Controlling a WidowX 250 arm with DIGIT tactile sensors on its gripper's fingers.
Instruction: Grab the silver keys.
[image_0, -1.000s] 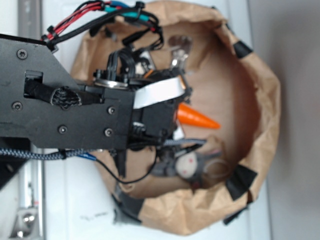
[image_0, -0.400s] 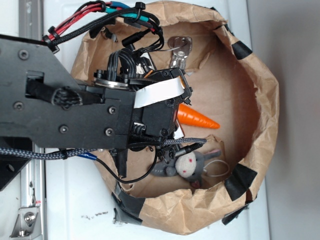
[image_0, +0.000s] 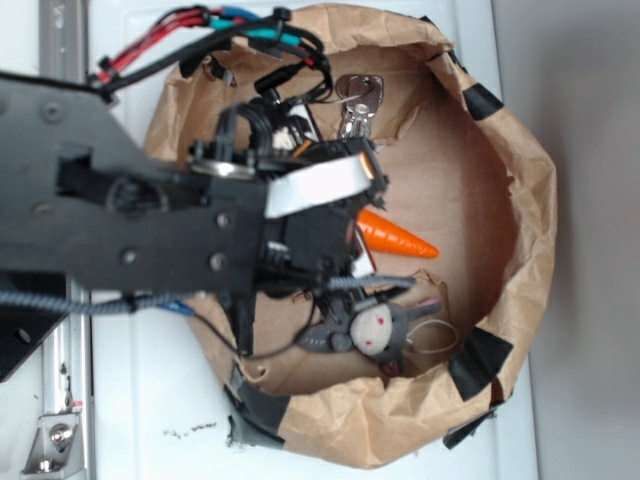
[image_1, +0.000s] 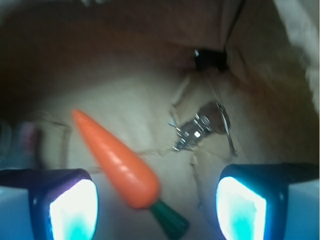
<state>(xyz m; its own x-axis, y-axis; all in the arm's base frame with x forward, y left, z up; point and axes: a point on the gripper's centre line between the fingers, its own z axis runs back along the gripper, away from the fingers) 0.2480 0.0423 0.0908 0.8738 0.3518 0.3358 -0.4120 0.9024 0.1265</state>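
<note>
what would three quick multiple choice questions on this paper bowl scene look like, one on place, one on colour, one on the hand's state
1. Where do the silver keys lie?
A. inside the brown paper bowl
B. outside it on the white table
C. on top of the carrot

2. What colour is the carrot body?
A. purple
B. orange
C. yellow

3. What is the state of the hand?
A. shut on the keys
B. shut on the carrot
C. open, holding nothing

Answers:
1 A, the exterior view shows the keys on the bowl's floor near its rim.
2 B, the wrist view shows an orange body with a green stub.
3 C, both fingers stand wide apart with the keys lying beyond them.
</note>
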